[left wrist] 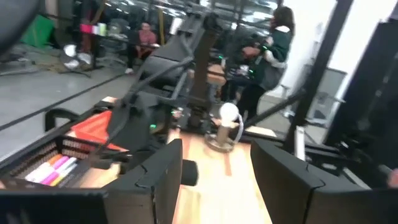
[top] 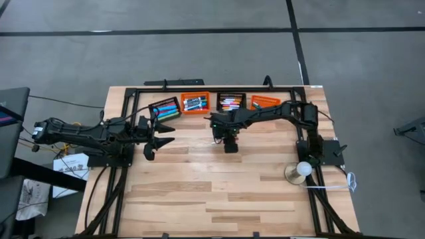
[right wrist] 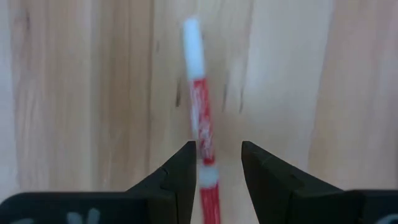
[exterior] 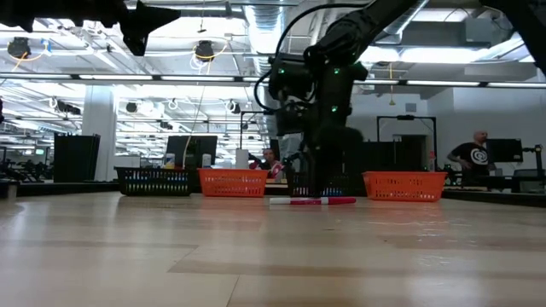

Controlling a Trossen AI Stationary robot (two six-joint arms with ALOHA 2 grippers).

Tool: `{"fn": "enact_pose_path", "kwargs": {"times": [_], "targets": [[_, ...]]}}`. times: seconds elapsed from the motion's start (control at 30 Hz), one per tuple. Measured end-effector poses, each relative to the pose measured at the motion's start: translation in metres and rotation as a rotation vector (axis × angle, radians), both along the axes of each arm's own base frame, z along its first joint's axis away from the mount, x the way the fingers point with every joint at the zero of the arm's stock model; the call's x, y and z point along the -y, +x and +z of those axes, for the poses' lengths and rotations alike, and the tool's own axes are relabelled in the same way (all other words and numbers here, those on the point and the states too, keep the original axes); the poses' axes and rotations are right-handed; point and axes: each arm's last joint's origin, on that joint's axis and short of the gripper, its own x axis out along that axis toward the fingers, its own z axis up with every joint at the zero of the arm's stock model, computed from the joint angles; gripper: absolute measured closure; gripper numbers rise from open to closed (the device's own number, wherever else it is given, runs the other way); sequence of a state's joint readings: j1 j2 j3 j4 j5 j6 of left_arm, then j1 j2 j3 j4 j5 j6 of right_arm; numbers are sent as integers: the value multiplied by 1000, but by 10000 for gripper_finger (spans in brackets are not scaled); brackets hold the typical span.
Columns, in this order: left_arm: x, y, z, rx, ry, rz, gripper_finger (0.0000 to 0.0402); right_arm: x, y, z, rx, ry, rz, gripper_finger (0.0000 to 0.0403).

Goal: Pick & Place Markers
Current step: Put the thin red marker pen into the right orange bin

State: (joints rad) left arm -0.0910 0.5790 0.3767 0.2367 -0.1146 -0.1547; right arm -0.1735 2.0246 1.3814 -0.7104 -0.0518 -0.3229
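Wooden table [top: 199, 192] spreads under me, four baskets [top: 197, 103] of markers lined along its far edge; my left arm waits off to the side, left gripper [top: 161, 135] raised and part open, holding nothing; my right gripper [right wrist: 217, 163] hangs over the middle, just in front of the baskets, fingers part open and astride a red marker [right wrist: 202, 124] lying flat on the boards, not yet pinching it; I judge this the pick step; next I must lower, close squarely on the barrel, then lift toward a basket.
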Motion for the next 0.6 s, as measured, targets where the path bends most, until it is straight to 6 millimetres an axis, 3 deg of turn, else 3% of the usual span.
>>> {"fn": "enact_pose_path", "kwargs": {"times": [0.23,0.6], "targets": [[4,-4,1,8,22,-122,211,0,0,-9,-34,2,28,285],[3,-29,-22,76,-6,-134,211,0,1,-24,-79,16,10,291]]}}
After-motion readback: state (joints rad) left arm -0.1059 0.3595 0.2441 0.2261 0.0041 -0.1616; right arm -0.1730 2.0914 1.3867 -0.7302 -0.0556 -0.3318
